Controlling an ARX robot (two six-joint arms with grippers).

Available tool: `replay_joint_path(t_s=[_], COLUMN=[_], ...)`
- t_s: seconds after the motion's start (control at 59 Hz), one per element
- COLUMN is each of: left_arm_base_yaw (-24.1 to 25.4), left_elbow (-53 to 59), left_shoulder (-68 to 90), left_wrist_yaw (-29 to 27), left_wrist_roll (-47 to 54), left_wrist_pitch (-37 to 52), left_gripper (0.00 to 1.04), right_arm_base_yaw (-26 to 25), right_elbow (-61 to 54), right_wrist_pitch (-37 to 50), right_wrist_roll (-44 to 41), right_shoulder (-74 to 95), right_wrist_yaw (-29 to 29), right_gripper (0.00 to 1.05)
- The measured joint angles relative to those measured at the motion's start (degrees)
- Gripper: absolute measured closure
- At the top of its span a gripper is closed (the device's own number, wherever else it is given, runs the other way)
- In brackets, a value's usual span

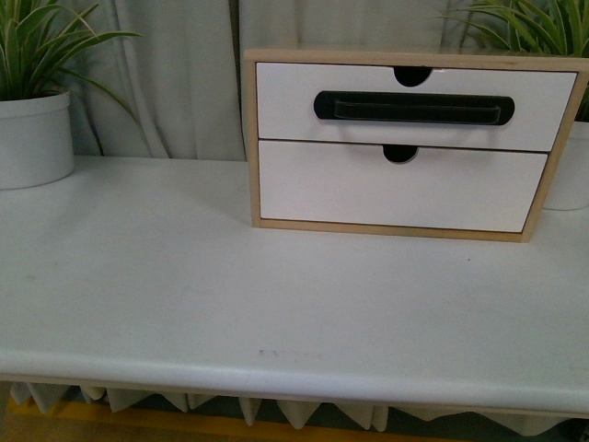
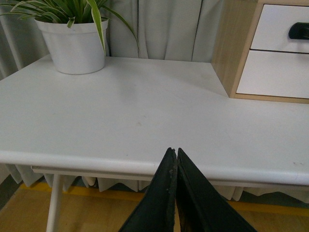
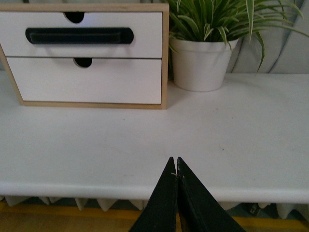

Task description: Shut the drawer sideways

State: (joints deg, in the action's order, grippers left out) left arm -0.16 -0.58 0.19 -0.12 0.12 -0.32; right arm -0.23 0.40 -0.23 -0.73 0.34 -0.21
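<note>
Drawer (image 1: 414, 106), the upper of two white fronts in a wood-framed cabinet (image 1: 250, 138), sits at the far edge of the white desk (image 1: 230, 295), toward its far right corner. Its long black bar handle (image 1: 413, 108) lies in an oval recess below a semicircular notch. In the front view the front appears seated within the frame, roughly level with the plain lower drawer front (image 1: 396, 189); whether a slight gap remains cannot be told.

Neither arm appears in the front view. In the left wrist view, the left gripper (image 2: 173, 153) has its two dark fingers pressed together, holding nothing, and hangs at the near edge of the desk. The drawer shows only as a sliver at the far right of the desk, well apart from this gripper. In the right wrist view, the right gripper (image 3: 175, 162) is likewise pressed together and empty, positioned over the near edge. The drawer stands across the desk surface from it, well apart.

A white potted plant (image 1: 32, 138) stands at the far left corner. A second potted plant (image 3: 200, 63) stands just beside the cabinet's right side, at the far right corner. Grey curtains (image 1: 175, 74) hang behind the desk.
</note>
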Motion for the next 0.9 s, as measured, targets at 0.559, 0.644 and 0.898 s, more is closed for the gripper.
replay_joint_path(t_s=[0.559,0.644,0.898], left_arm_base_yaw=[0.0,0.0,0.0], left_elbow=[0.0,0.0,0.0], left_shoulder=[-0.07,-0.07,-0.07], left_wrist_yaw=[0.0,0.0,0.0], left_wrist_roll=[-0.17,-0.17,-0.17], left_wrist_pitch=[0.0,0.0,0.0], left_gripper=[0.71,0.54,0.1], right_arm_base_yaw=[0.0,0.0,0.0], right_elbow=[0.0,0.0,0.0], right_wrist_pitch=[0.02,0.02,0.02], right_wrist_roll=[0.0,0.0,0.0], right_shoulder=[-0.13,-0.13,-0.13], right_wrist_yaw=[0.0,0.0,0.0], right_gripper=[0.71,0.57,0.13])
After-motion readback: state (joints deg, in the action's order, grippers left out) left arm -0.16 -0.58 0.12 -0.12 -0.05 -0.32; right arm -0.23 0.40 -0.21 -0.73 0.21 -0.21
